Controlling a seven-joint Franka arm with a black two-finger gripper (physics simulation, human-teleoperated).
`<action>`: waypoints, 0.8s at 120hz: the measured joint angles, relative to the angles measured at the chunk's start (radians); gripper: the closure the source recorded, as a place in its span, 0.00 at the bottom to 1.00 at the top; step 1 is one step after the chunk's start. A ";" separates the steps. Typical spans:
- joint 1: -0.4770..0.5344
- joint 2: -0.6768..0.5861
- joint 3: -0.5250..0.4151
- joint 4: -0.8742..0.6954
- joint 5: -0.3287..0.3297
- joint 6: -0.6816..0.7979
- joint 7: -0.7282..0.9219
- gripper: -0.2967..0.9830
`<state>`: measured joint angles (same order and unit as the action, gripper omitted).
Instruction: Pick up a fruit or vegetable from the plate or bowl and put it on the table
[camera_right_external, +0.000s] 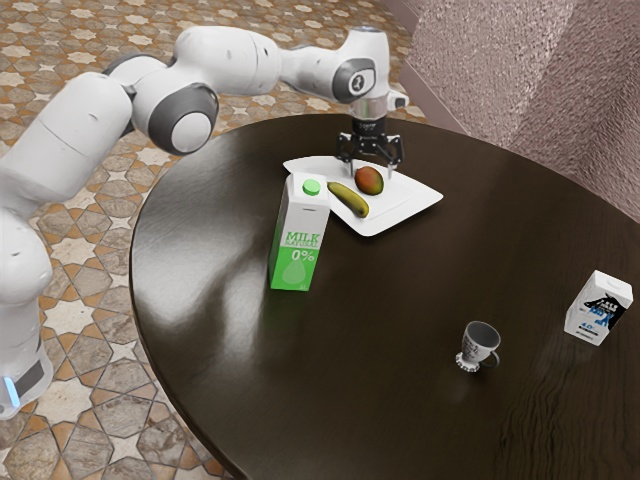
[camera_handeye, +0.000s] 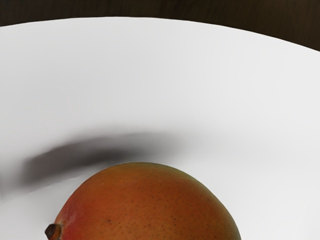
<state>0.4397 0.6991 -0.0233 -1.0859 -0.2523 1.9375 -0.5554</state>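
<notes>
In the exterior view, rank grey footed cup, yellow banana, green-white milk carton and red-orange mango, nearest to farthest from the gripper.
1. Red-orange mango, on the white plate, between the open fingers.
2. Yellow banana, beside the mango.
3. Green-white milk carton, toward the exterior view's left.
4. Grey footed cup, across the dark table.

We look over a round, dark-brown worktop (camera_right_external: 385, 410) with a glossy surface, pale light gleaming on it toward the exterior view's left. Around it we see a floor (camera_right_external: 68, 318) of patterned tiles, cream stars among brown and grey. Beyond, at the exterior view's upper right, stands a rough, pinkish-grey wall (camera_right_external: 465, 60).
</notes>
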 joint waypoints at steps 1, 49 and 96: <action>0.000 0.000 0.000 0.000 -0.001 0.000 0.000 0.23; -0.008 -0.012 0.006 -0.020 -0.022 0.008 0.009 0.23; -0.002 -0.013 0.010 -0.045 -0.059 0.009 0.010 0.23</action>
<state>0.4376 0.6865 -0.0128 -1.1306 -0.3110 1.9463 -0.5457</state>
